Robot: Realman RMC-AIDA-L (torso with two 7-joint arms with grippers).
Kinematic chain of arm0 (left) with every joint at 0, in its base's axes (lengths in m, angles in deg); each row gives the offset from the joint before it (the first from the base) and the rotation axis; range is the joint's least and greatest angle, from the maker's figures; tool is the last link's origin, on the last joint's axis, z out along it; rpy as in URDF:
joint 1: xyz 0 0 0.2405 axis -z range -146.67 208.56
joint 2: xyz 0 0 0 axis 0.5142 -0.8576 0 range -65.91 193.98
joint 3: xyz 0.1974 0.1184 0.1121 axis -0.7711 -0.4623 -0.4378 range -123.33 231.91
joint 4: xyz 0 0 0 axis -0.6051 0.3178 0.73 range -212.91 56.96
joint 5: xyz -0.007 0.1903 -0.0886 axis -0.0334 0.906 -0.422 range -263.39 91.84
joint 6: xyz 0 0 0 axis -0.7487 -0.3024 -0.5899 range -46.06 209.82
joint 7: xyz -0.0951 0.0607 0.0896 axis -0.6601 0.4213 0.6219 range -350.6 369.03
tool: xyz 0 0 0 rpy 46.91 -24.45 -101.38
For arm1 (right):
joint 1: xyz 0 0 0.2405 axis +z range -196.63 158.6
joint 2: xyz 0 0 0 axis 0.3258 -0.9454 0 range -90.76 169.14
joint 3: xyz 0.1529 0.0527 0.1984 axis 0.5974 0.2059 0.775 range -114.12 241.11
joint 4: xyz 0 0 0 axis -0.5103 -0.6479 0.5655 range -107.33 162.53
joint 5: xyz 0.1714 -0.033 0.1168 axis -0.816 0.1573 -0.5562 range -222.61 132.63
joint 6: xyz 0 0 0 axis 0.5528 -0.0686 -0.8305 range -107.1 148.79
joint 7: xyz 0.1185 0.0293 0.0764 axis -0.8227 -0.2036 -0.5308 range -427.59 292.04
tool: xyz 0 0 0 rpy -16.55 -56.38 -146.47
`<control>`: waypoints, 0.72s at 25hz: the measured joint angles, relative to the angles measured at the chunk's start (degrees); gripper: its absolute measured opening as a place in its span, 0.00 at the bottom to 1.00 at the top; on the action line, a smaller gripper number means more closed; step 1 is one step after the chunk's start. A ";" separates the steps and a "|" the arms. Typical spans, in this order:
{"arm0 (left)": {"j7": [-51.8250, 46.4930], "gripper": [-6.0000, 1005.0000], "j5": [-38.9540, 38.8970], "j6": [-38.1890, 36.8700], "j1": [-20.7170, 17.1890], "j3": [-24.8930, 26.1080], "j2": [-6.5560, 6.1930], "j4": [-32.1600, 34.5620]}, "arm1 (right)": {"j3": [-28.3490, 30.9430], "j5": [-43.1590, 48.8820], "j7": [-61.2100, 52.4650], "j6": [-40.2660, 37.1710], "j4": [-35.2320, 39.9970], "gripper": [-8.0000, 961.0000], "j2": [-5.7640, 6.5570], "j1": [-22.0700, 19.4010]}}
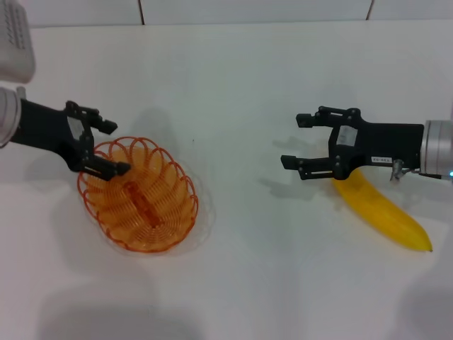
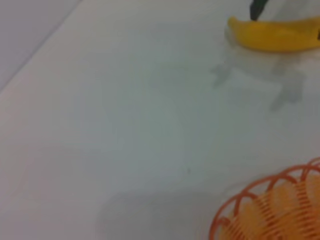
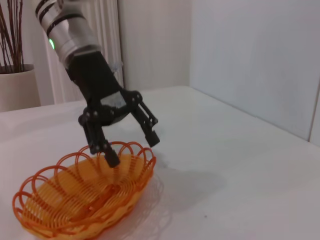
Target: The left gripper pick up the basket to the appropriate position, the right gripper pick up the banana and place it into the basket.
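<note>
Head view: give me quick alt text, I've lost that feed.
The left hand, open, straddles the far-left rim of the empty orange basket on the white table. On the right, the right hand hangs open, pointing left, with the banana lying on the table beneath it, ungrasped.

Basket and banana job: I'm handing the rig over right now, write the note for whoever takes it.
Left claw: open, straddling the far-left rim of the basket, one finger inside, one outside; not yet closed on it.
Right claw: open, empty, hovering above the stem end of the banana.
Basket sits on the table on the robot's left, empty. Banana lies flat on the right.
Done: nothing gripped or moved.
Left: close on the rim, position the basket, then pick the banana and put it in.
</note>
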 joint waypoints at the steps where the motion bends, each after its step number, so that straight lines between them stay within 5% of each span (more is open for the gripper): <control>1: -0.01 0.79 0.10 0.16 0.01 -0.01 0.06 -0.01 | 0.00 0.00 -0.01 0.04 -0.02 0.91 0.00 0.02; 18: 0.06 0.74 2.51 3.67 0.45 0.32 2.41 0.32 | 0.01 0.00 -0.01 0.11 -0.04 0.91 0.00 0.04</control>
